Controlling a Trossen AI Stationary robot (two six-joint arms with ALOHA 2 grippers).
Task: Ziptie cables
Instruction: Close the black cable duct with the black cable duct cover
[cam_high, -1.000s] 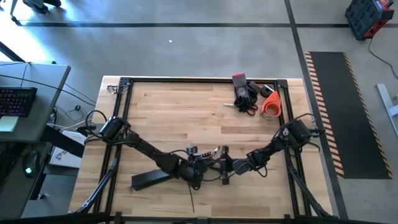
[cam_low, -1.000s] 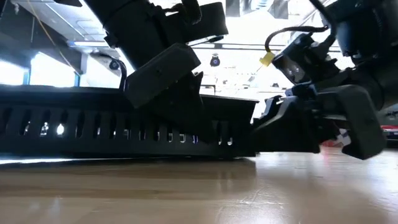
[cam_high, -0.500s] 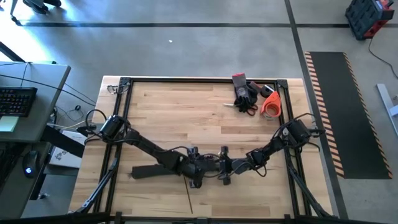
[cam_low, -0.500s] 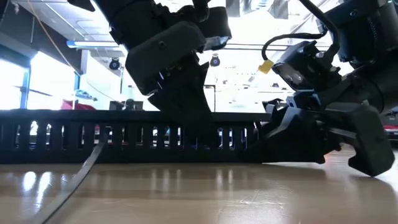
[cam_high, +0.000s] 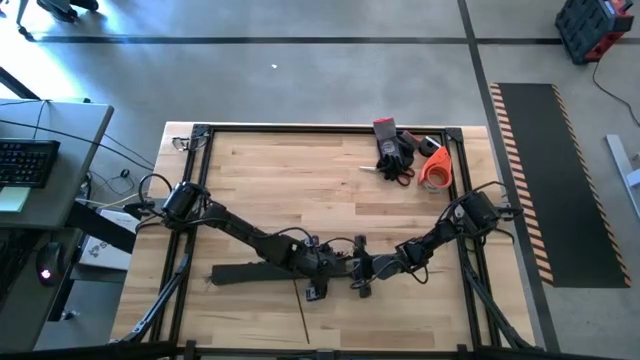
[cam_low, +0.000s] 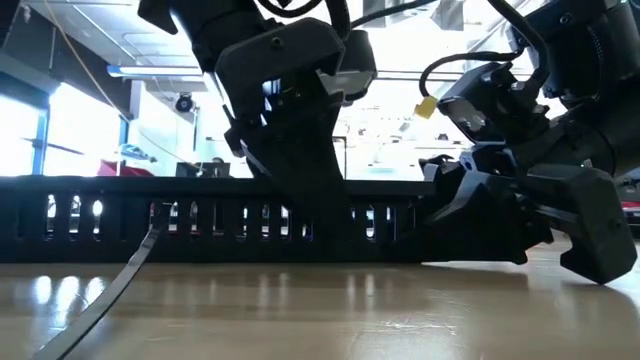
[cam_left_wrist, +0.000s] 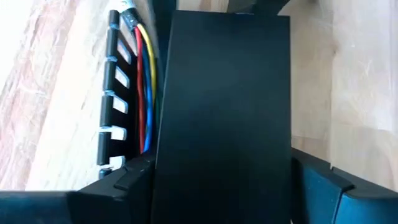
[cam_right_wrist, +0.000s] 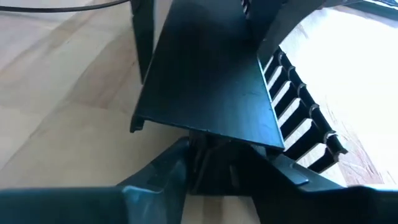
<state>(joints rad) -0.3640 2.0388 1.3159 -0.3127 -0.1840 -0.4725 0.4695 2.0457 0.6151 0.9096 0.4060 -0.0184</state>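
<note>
Wooden table (cam_high: 300, 170), cables (cam_left_wrist: 144, 81) beside left fingers (cam_left_wrist: 124, 177)

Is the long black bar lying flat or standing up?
Lying flat: the black bar rests lengthwise along the wooden table, its slotted side facing the low camera.

**Slotted bar laid flat**

The slotted black bar (cam_high: 255, 272) has swung from a slant to lie level across the tabletop (cam_high: 300, 180) (flat in the low view). The left gripper (cam_high: 335, 265) has opened and shifted toward the right gripper (cam_high: 357, 268).
</note>
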